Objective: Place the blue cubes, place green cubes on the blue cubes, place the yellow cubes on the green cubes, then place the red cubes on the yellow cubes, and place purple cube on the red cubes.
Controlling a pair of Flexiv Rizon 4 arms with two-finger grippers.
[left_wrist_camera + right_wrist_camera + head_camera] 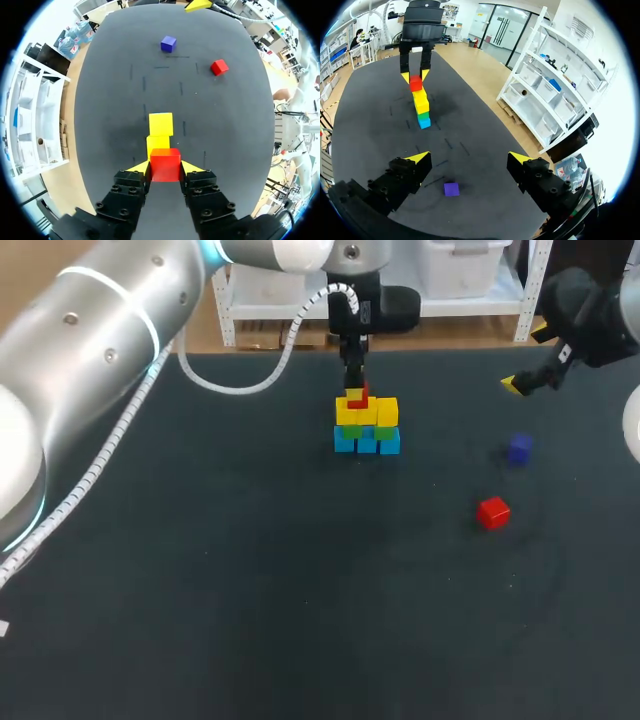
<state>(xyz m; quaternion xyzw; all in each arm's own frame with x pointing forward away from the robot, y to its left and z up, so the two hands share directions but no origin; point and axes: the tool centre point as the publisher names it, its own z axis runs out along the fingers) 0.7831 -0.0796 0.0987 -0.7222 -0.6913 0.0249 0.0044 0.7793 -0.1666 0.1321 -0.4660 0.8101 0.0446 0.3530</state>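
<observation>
Nearest on the dark tabletop [250,570] lies a loose red cube [492,512], on the right side and alone. A little farther back on that same side sits the purple cube [518,448], apart from the red one and touching nothing. In the right wrist view it lies flat on the tabletop below and ahead of the right claw [470,159], in line with the gap between the fingers. That claw is released, with its yellow-tipped fingers spread wide and nothing in them. It hangs in the air above the far right part of the tabletop, well away from the pile.

Farther back, near the middle, stands the pile [421,107]. The blue cubes [366,441] form the bottom row on the tabletop, and the green cubes [352,429] sit on them. The yellow cubes [367,412] sit on the green ones. On top is the top red cube [358,398], resting on a yellow cube at the pile's left end.

The left claw [165,166] comes down on the pile from above. It is clenched on the top red cube, one yellow tip pressed against each side. From its wrist camera the yellow cubes show just past the red one.
</observation>
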